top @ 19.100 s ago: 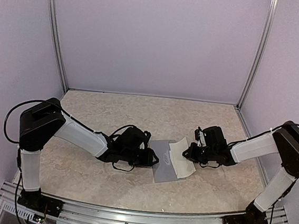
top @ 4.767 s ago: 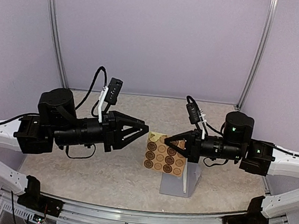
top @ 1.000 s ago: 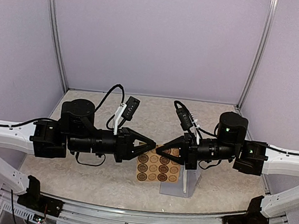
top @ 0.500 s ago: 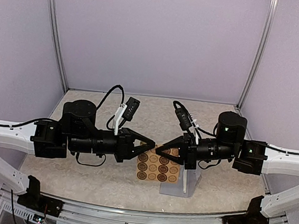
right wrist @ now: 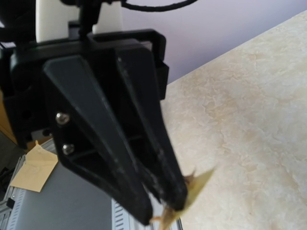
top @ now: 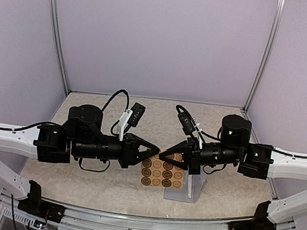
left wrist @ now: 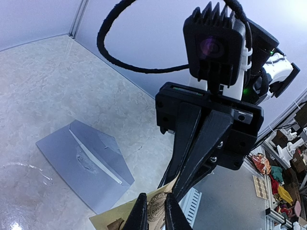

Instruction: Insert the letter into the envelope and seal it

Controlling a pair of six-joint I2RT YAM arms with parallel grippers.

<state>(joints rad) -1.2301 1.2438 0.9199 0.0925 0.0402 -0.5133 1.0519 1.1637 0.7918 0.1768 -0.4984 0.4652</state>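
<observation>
Left claw (top: 157, 149) has just narrowed onto a sticker (left wrist: 155, 210); right claw (top: 161, 155) is clamped tight on the sticker sheet (top: 164, 173) (peel looks next). The envelope (left wrist: 84, 165) awaits sealing.

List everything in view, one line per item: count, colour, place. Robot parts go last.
sticker sheet: one, tan with rows of round brown stickers, held up over the middle of the table, top edge at the gripper tips
envelope: one, grey-lavender, flat on the table below and right of the sheet, flap folded over
table: one, beige marbled, under everything
walls: three, pale lavender, at the back and both sides
left gripper: one, black, reaching in from the left, slightly open at the sticker sheet
right gripper: one, black, reaching in from the right, shut on the sticker sheet, tip to tip with the left gripper
</observation>
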